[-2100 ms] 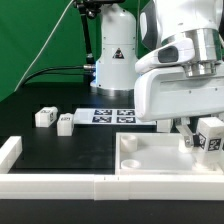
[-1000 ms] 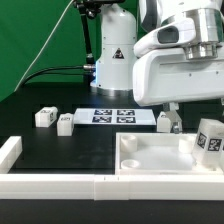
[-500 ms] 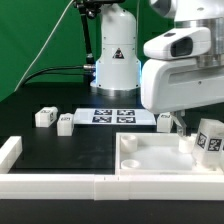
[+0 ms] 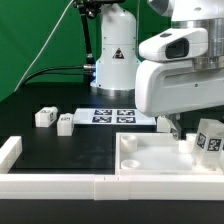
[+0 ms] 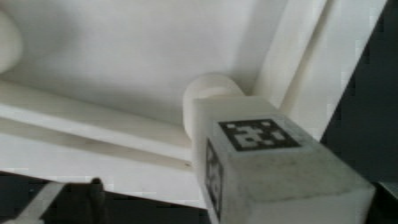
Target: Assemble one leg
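Observation:
A leg [image 4: 208,138], a stubby white block with a square tag, leans in the far right corner recess of the white panel [image 4: 150,158]. In the wrist view this leg [image 5: 267,150] fills the near foreground, tag facing the camera. My gripper [image 4: 178,122] hangs with its fingers on either side of it, open and holding nothing. Both dark fingers show in part in the wrist view. Two more legs [image 4: 43,117] [image 4: 65,123] lie on the black table at the left. A fourth leg [image 4: 167,124] peeks out behind my hand.
The marker board [image 4: 115,116] lies flat behind the panel. A low white rail [image 4: 50,186] runs along the front, with an end piece [image 4: 10,150] at the left. The robot's base [image 4: 115,50] and cables stand at the back.
My gripper was down around the leg on the panel corner. It has let go and lifted, and now sits with its open fingers on either side of it. The leg is left leaning.

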Available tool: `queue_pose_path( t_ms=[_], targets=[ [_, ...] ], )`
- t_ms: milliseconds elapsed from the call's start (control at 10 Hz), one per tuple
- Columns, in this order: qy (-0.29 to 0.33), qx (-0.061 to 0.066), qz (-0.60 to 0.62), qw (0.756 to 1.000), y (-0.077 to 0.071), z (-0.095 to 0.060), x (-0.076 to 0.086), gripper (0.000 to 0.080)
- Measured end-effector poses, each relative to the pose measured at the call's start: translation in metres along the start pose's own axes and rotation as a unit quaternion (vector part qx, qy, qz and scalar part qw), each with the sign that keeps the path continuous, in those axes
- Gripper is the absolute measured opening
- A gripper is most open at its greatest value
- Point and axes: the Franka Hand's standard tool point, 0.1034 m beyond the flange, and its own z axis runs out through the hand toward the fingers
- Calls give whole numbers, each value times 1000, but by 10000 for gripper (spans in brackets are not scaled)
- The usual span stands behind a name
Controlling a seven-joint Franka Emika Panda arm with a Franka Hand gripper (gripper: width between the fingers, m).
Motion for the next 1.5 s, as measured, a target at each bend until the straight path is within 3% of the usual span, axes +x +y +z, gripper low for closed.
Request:
queue_pose_path(
  t_ms=[100, 300, 400, 700, 900, 1200, 1400, 1500],
  targets=[
    [1, 0, 0, 1000, -1, 1, 0, 649],
    [1, 0, 0, 1000, -1, 1, 0, 374],
    [1, 0, 0, 1000, -1, 1, 0, 291],
    [1, 1, 18, 1000, -1, 1, 0, 290],
    [2, 2, 108, 994, -3, 2, 0, 290],
    [9, 8, 299, 954, -7, 3, 1, 291],
    [7, 8, 465, 885, -7, 4, 1, 291],
    [8, 6, 488, 873, -7, 4, 1, 291]
  ],
)
